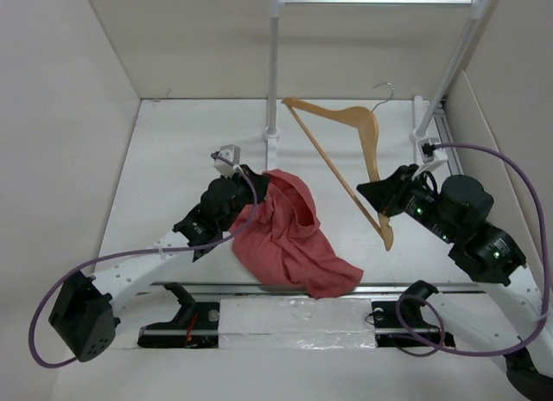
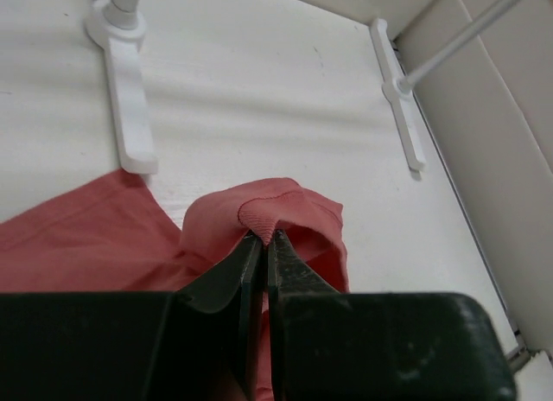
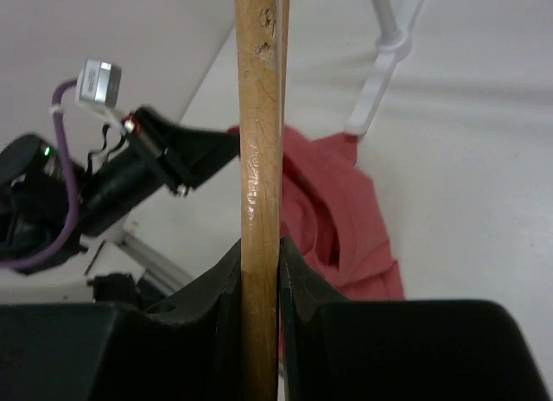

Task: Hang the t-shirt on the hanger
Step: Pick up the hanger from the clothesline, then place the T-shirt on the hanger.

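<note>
Behind hanger (image 1: 371,150) and t-shirt (image 1: 289,237) — white rack (image 1: 273,64)

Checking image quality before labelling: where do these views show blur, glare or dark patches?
Top external: even soft light, faint shadows, sharp throughout. Left wrist: the t-shirt fold is crisp, the left claw dark with little detail. Right wrist: the hanger carries a small glossy highlight above the right claw; the left arm behind is slightly soft.
</note>
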{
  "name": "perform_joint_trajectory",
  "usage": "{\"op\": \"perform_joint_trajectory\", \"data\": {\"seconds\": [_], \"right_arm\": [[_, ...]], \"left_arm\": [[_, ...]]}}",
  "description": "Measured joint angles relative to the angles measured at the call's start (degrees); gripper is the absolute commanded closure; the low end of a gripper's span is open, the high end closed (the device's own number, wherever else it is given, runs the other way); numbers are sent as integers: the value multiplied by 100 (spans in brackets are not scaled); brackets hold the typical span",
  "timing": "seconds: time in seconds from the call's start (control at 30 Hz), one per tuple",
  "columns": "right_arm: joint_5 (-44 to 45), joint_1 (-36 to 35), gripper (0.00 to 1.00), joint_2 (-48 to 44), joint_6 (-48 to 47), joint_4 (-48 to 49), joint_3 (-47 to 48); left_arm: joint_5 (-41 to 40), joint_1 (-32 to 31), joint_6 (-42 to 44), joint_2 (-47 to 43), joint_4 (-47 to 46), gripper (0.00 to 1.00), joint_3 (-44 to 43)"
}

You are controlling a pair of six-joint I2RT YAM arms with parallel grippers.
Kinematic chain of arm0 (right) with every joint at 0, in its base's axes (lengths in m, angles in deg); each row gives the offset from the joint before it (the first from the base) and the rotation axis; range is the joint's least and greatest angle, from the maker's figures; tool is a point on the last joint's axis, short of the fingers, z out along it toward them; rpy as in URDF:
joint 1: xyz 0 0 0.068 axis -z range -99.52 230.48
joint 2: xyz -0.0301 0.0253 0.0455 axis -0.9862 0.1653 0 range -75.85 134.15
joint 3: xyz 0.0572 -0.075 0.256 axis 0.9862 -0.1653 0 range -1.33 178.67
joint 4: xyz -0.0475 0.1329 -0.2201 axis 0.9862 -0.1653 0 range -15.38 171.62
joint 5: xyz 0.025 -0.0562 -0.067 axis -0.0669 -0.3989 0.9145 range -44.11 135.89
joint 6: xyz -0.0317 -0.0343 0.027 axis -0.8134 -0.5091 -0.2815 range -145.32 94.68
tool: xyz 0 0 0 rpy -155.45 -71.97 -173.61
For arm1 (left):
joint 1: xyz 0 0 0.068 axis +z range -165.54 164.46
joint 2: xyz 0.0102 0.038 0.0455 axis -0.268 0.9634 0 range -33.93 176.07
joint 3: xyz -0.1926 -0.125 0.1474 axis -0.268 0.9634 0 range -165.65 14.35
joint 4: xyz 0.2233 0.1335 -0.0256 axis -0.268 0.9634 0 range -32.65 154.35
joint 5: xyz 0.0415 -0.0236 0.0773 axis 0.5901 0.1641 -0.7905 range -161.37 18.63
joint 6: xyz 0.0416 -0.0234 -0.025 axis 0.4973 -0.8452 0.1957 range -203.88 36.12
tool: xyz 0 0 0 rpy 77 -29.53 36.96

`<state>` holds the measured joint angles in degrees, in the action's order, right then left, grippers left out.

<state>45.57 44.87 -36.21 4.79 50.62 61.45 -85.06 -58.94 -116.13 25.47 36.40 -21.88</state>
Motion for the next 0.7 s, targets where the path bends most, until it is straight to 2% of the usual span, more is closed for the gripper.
{"op": "perform_joint_trajectory", "data": {"seconds": [0.2,0.4,0.7], "right_arm": [[-557,-85,100,-417,122,-962,372],[-1025,-85,100,-776,125,-1449,787],[-1556,-85,100,-833,17,-2006,614]], "left_arm": [[164,525,-22,262,-33,100,-225],[350,979,-26,474,-81,100,-459],[411,977,35,483,-59,100,-855]]}}
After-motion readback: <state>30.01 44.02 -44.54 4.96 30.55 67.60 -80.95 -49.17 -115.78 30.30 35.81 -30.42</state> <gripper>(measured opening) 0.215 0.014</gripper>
